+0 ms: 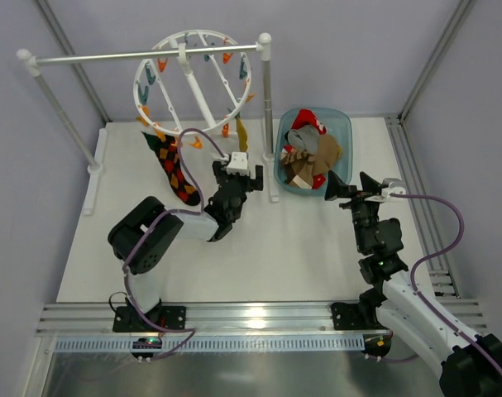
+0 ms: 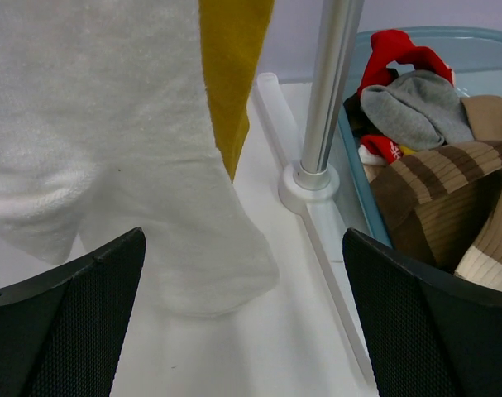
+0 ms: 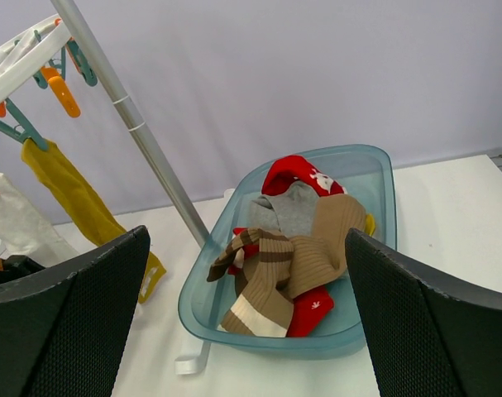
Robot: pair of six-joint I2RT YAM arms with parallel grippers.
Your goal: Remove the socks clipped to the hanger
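The round white hanger (image 1: 197, 78) hangs from the rail at the back. A dark argyle sock (image 1: 172, 165) and a yellow sock (image 1: 241, 132) dangle from its clips. In the left wrist view a white sock (image 2: 110, 149) hangs right in front, its toe between the wide-apart fingers and nearer the left one, with the yellow sock (image 2: 234, 66) behind it. My left gripper (image 2: 242, 322) is open and grips nothing. My right gripper (image 3: 246, 322) is open before the basin. It sees the yellow sock (image 3: 69, 194) and the hanger (image 3: 27, 54) at upper left.
A teal basin (image 1: 343, 124) right of the rail holds loose socks, among them a brown-and-tan striped one (image 3: 275, 281). The white rail stand (image 1: 143, 55) spans the back. Its right post (image 2: 325, 91) stands between the hanging socks and the basin.
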